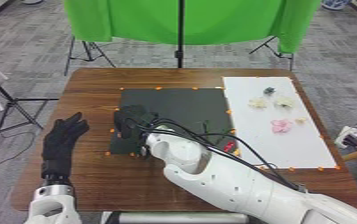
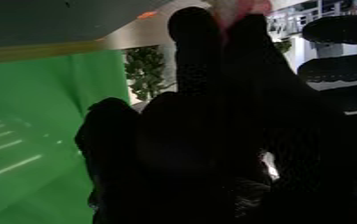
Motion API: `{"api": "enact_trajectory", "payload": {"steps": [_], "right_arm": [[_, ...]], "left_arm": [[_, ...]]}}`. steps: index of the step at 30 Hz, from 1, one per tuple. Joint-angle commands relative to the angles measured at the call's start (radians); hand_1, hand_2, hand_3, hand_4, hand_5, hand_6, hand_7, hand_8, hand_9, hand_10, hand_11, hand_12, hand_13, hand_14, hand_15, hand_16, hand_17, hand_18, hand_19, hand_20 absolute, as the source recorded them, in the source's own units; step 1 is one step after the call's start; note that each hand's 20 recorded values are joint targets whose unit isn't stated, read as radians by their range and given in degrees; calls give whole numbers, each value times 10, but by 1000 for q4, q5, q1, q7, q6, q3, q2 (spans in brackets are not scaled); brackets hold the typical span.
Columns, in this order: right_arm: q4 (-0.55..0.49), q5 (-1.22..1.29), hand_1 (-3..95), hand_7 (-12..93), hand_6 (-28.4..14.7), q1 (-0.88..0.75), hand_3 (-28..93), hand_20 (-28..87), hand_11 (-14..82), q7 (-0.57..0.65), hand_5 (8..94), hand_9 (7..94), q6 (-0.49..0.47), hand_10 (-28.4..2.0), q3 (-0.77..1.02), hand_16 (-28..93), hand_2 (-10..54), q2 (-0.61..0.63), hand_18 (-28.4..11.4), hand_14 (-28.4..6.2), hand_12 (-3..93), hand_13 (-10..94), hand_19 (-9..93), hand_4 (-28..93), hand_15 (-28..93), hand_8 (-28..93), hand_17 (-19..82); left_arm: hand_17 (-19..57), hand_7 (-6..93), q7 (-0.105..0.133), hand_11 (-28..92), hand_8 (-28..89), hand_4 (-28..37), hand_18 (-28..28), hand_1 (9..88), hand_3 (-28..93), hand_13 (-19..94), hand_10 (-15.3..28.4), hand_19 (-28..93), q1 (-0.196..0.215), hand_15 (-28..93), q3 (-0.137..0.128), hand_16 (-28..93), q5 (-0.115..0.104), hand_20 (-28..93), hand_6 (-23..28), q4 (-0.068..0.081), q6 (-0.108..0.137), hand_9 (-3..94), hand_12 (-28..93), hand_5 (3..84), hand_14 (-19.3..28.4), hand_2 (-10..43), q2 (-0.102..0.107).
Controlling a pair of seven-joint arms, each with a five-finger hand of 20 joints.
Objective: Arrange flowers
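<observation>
In the head view my left hand (image 1: 65, 136) is raised at the table's left side, its fingers straight. My right hand (image 1: 132, 119) is over the left part of the dark mat (image 1: 190, 102). The right wrist view has my right hand (image 2: 205, 120) with its fingertips together at a pink flower (image 2: 256, 6), partly hidden by the glove. Several fingers of my left hand (image 2: 343, 67) show beyond it. Pale flowers (image 1: 284, 102), a pink flower (image 1: 282, 125) and a small dark blue flower (image 1: 269, 91) lie on the white sheet (image 1: 268, 150). Red flowers (image 1: 229, 145) are beside my right forearm.
The brown table (image 1: 99, 175) surrounds the mat and sheet, whose edges carry small orange marks. My right arm and its black cables cross the front of the mat and the sheet's near corner. A green cloth (image 1: 237, 22) hangs on a stand behind the table.
</observation>
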Motion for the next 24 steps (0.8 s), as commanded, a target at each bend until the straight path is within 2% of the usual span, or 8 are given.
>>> {"api": "enact_trajectory", "payload": {"steps": [1, 3, 7, 12, 15, 18, 21, 24], "right_arm": [[-9, -26, 478, 220, 31, -1, 680, 655, 205, -7, 643, 746, -33, -105, 11, 368, -95, -4, -114, -34, 372, 824, 932, -233, 704, -29, 638], [-16, -31, 459, 218, 34, -5, 698, 653, 231, -11, 626, 728, -53, -114, 21, 367, -95, -3, -115, -35, 343, 823, 932, -234, 702, -109, 635], [-24, -35, 434, 206, 31, 2, 719, 650, 277, -18, 605, 705, -60, -120, 38, 365, -95, 4, -116, -38, 276, 819, 932, -232, 701, -113, 632], [-64, -32, 422, 200, 31, 5, 716, 647, 284, -10, 591, 699, -59, -120, 81, 364, -95, 48, -117, -40, 264, 816, 932, -232, 703, -113, 630], [-181, -12, 421, 196, 30, -25, 712, 644, 282, 14, 587, 692, -52, -122, 159, 363, -95, 152, -121, -41, 263, 813, 932, -232, 699, -112, 622], [-315, 30, 411, 194, 28, -101, 710, 634, 276, 60, 588, 688, -56, -124, 311, 361, -95, 293, -126, -45, 261, 806, 932, -231, 688, -110, 613], [-419, 46, 393, 175, 15, -204, 701, 625, 254, 108, 590, 667, -170, -137, 509, 361, -95, 432, -134, -59, 257, 789, 932, -222, 680, -105, 595], [-492, 67, 380, 142, 7, -322, 701, 591, 179, 187, 564, 636, -479, -142, 737, 347, -95, 519, -150, -79, 231, 764, 932, -211, 645, -88, 558]], "left_arm": [[30, 122, 2, 217, -66, -283, 135, 140, 660, 309, 142, 140, 20, 319, 2, -24, -7, 208, 47, -3, -1, 441, 115, 461, 180, 76, -9], [30, 123, 1, 217, -66, -283, 135, 140, 660, 310, 142, 140, 26, 319, 0, -25, 0, 208, 47, -5, -1, 441, 115, 460, 181, 76, -12], [30, 124, 2, 218, -66, -283, 135, 141, 660, 310, 142, 141, 33, 321, -4, -25, 0, 208, 47, -10, 1, 441, 115, 460, 181, 73, -18], [30, 125, -4, 220, -66, -283, 135, 140, 663, 311, 142, 142, 40, 324, -11, -25, 4, 208, 47, -13, 0, 442, 116, 460, 182, 71, -26], [30, 125, -8, 221, -67, -283, 135, 139, 668, 313, 142, 141, 37, 326, -13, -25, 6, 208, 46, -11, -12, 443, 117, 461, 182, 66, -35], [29, 125, -13, 222, -67, -283, 135, 143, 665, 314, 142, 141, 49, 327, -23, -25, 15, 208, 47, -19, -7, 444, 117, 461, 182, 64, -38], [30, 126, -19, 223, -66, -283, 135, 145, 666, 314, 142, 141, 67, 328, -38, -25, 17, 208, 47, -30, 3, 445, 117, 461, 182, 59, -42], [30, 126, -21, 224, -66, -283, 135, 147, 668, 317, 142, 140, 71, 331, -45, -24, 14, 208, 47, -33, 4, 446, 117, 462, 181, 55, -42]]}}
